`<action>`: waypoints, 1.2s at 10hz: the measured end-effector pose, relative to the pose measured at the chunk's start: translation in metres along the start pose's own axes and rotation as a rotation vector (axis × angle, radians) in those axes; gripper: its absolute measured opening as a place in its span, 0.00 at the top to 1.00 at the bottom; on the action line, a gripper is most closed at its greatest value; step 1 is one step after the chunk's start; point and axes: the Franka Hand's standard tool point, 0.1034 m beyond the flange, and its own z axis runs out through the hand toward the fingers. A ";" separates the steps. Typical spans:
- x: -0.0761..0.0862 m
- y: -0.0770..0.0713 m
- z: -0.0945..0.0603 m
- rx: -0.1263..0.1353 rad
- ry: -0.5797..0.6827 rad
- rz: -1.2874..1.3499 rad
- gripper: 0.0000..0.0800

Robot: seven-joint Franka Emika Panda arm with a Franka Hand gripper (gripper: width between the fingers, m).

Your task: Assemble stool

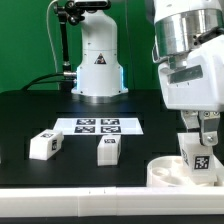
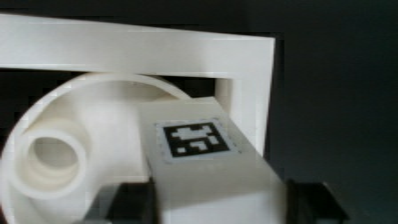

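Note:
My gripper (image 1: 197,140) is shut on a white stool leg (image 1: 197,158) with a marker tag and holds it upright over the round seat (image 1: 170,170) at the exterior view's right. In the wrist view the leg (image 2: 199,150) fills the space between my dark fingers (image 2: 128,203), and its end points at the seat (image 2: 80,120), next to a round hole (image 2: 50,160). Two more legs lie on the black table, one (image 1: 44,144) at the left and one (image 1: 108,149) in the middle.
The marker board (image 1: 98,126) lies flat behind the loose legs. A long white bar (image 2: 160,52) frames the seat at the near side and one corner. The arm's base (image 1: 97,60) stands at the back.

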 end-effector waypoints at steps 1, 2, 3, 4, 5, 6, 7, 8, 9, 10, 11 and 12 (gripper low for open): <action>0.000 0.000 0.000 0.001 -0.002 0.053 0.56; 0.000 0.000 0.000 0.005 -0.006 0.129 0.56; 0.000 0.001 0.000 0.019 -0.011 0.267 0.56; 0.000 0.001 0.000 0.037 -0.017 0.389 0.56; -0.002 0.002 -0.001 0.047 -0.028 0.533 0.56; -0.006 0.002 -0.001 0.056 -0.043 0.659 0.56; -0.007 0.003 0.000 0.072 -0.054 0.743 0.56; -0.009 0.005 0.002 0.069 -0.067 0.815 0.56; -0.012 0.007 0.002 0.067 -0.082 0.861 0.57; -0.014 0.008 0.002 0.065 -0.091 0.883 0.57; -0.014 0.008 0.003 0.065 -0.092 0.878 0.57; -0.014 0.008 0.003 0.066 -0.092 0.859 0.57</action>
